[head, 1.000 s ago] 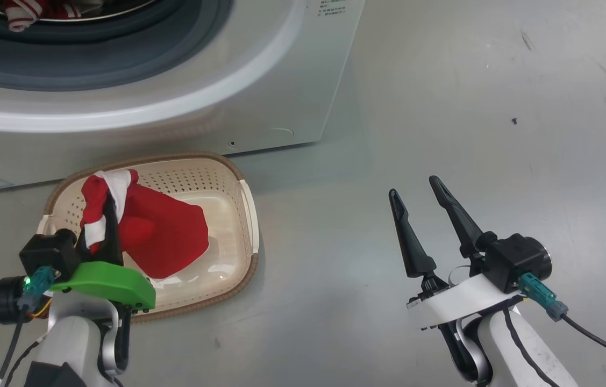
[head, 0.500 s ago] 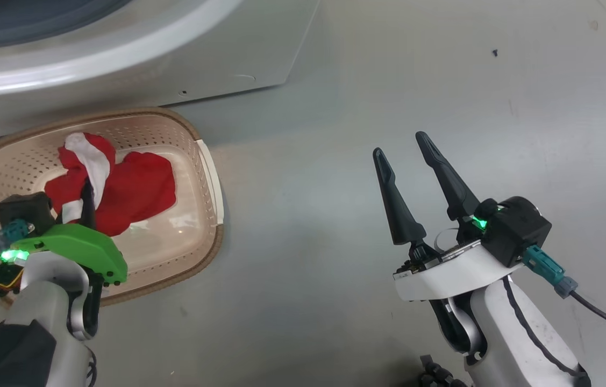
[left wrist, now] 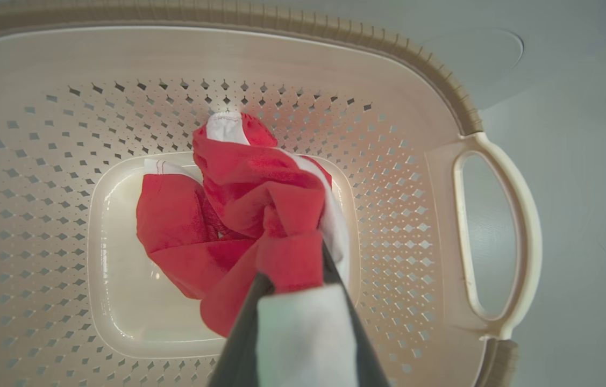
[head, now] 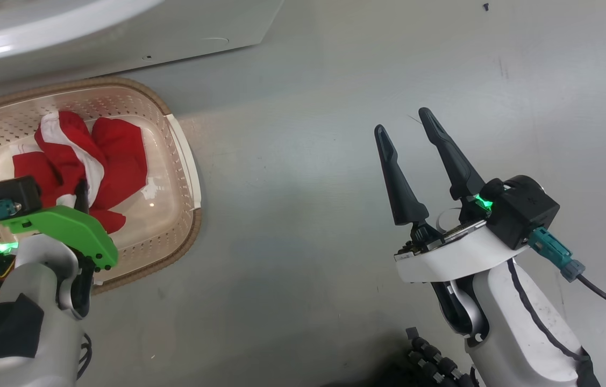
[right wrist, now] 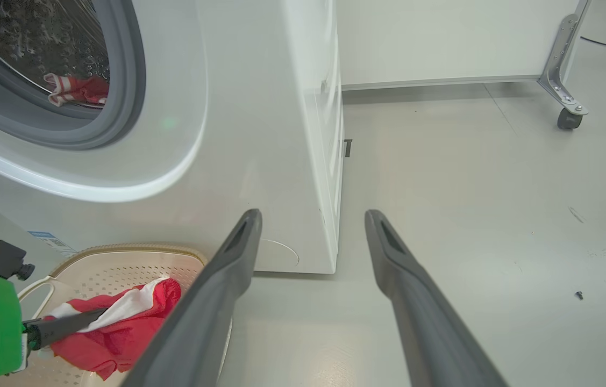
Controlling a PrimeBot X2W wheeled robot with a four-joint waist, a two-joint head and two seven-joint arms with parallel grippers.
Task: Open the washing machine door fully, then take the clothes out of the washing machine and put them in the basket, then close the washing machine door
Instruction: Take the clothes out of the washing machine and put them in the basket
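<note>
While the left tool (head: 81, 194) is clamped on the clothes (head: 117, 156), these lie inside the basket (head: 183, 166) at 9 o'clock of the head view, below the washing machine (head: 120, 32); the right tool (head: 402, 121) at 3 o'clock stands apart, empty.

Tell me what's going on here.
The robot is unloading laundry. Its left gripper is shut on a red-and-white striped garment, which sits bunched in the cream basket in front of the washing machine. The right gripper is open and empty over the floor. More red-and-white fabric lies in the drum, so unloading isn't finished.
</note>
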